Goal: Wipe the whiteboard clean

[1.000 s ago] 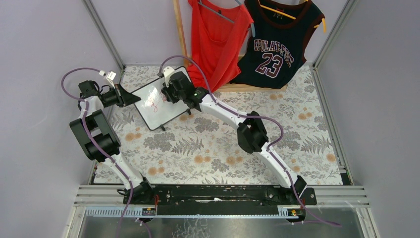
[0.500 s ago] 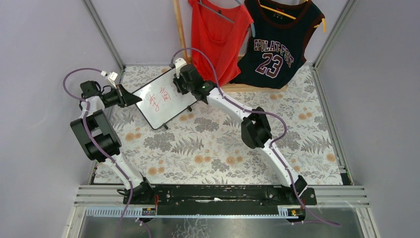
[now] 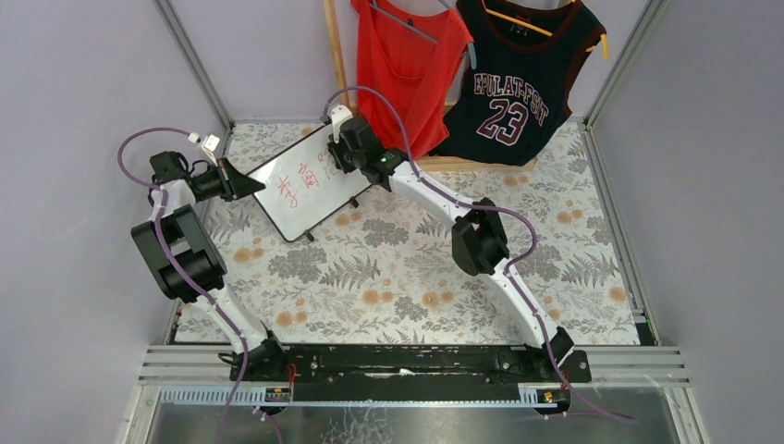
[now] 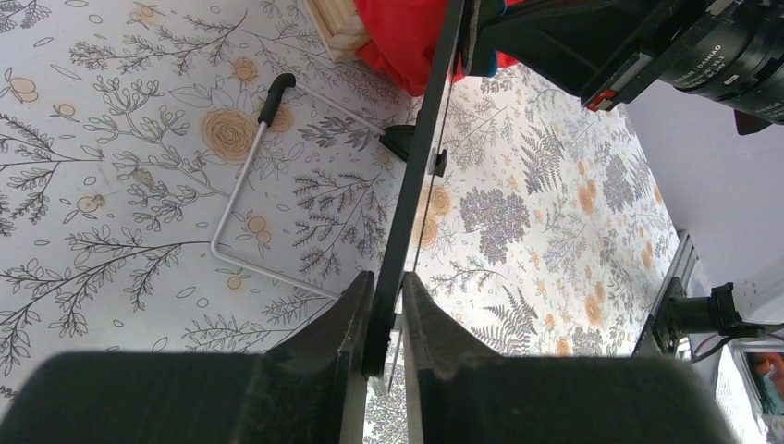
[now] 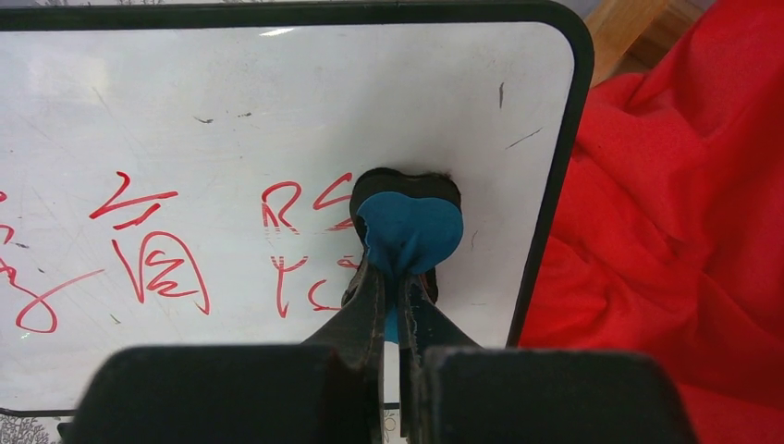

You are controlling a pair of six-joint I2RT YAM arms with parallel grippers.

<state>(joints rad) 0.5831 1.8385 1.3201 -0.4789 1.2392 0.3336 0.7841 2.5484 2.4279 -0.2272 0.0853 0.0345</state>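
The left arm's [image 3: 189,254] jaws are nearly shut, pinching the black edge of the board [image 3: 305,208] between them, likely to steady it on the surface [image 3: 388,277] against the wiping push. The right arm's [image 3: 430,196] jaws are shut tight on the blue eraser [image 5: 410,231], which is pressed against the board just ahead of them, over the end of the red writing [image 5: 148,250]. The rest of the writing runs toward the left arm, unwiped.

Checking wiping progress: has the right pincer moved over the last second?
Yes. The right pincer slid across the whiteboard toward its far corner, nearer the hanging red shirt.
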